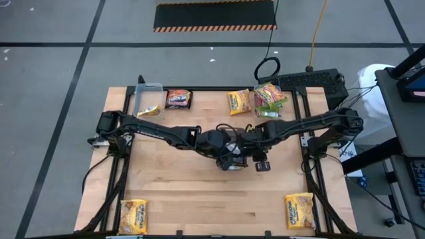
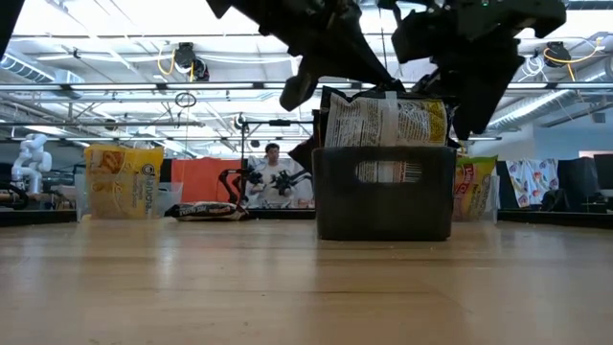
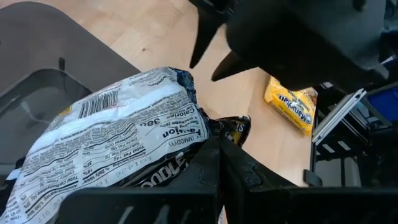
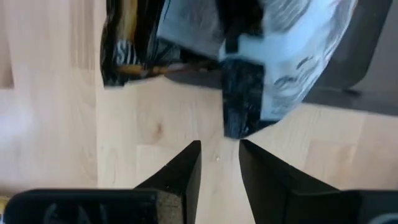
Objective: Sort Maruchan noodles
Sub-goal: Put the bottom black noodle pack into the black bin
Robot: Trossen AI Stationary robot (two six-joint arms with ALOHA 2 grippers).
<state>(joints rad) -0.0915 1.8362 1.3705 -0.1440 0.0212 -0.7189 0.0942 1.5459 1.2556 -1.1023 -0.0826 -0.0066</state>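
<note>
A robotics lab (open ceiling trusses (image 2: 115,91), another robot (image 2: 31,158)).

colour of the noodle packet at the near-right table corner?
Yellow flat plastic noodle packet with dark blue lettering; high view shows it best.

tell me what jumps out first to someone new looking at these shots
Both arms meet at the table's middle over a dark tray. The left gripper is shut on a noodle packet, white label side showing, above it; the right gripper hangs open beside it. Yellow packets lie at the near corners.

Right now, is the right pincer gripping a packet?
No. In the right wrist view the right pincer has nothing between its fingers, just bare table, with the noodle packet ahead of its tips.
</note>
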